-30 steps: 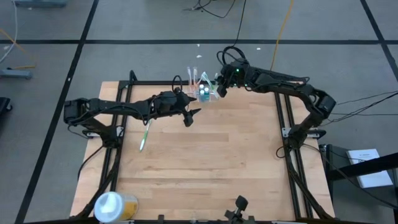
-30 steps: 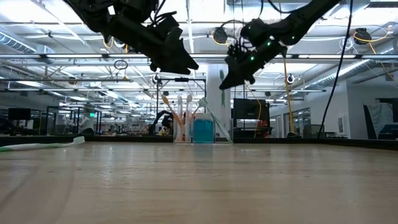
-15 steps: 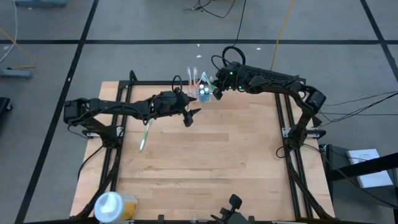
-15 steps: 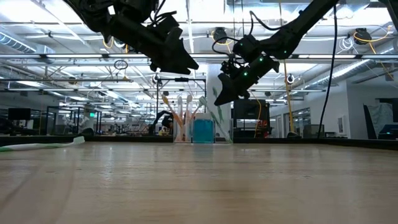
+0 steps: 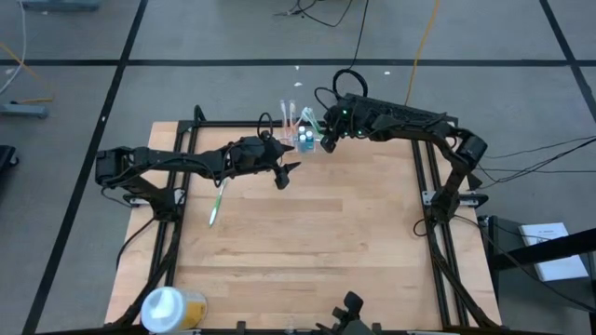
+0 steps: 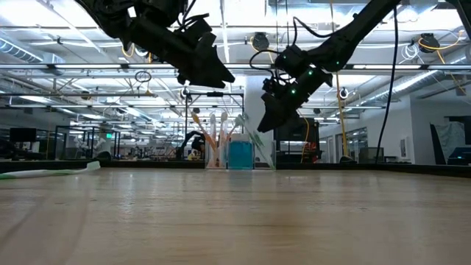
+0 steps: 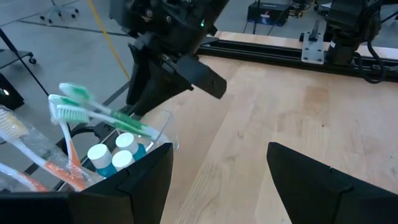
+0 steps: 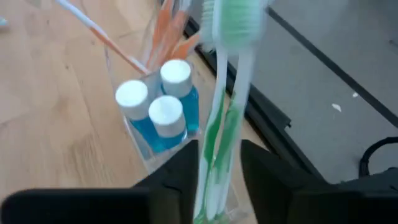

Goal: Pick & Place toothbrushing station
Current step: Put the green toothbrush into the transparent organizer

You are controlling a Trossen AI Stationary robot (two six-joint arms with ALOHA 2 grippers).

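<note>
Toothbrushing station (image 5: 303, 136) sits at the far edge of the table (image 5: 307, 242), a clear holder with three small blue bottles (image 8: 157, 104) and orange-handled brushes (image 7: 37, 155) inside. And the right gripper (image 5: 327, 136) has slid in closer over the past second, now hanging just above the holder's right end, its fingers parting: the green toothbrushes (image 8: 221, 93) stand between them with gaps on both sides, let go, leaning in the holder. Left gripper (image 5: 283, 173) hasn't budged, hovering over the wood just this side of the station, fingers spread wide and empty. Another green toothbrush (image 5: 217, 203) lies flat on the table under the left arm.
</note>
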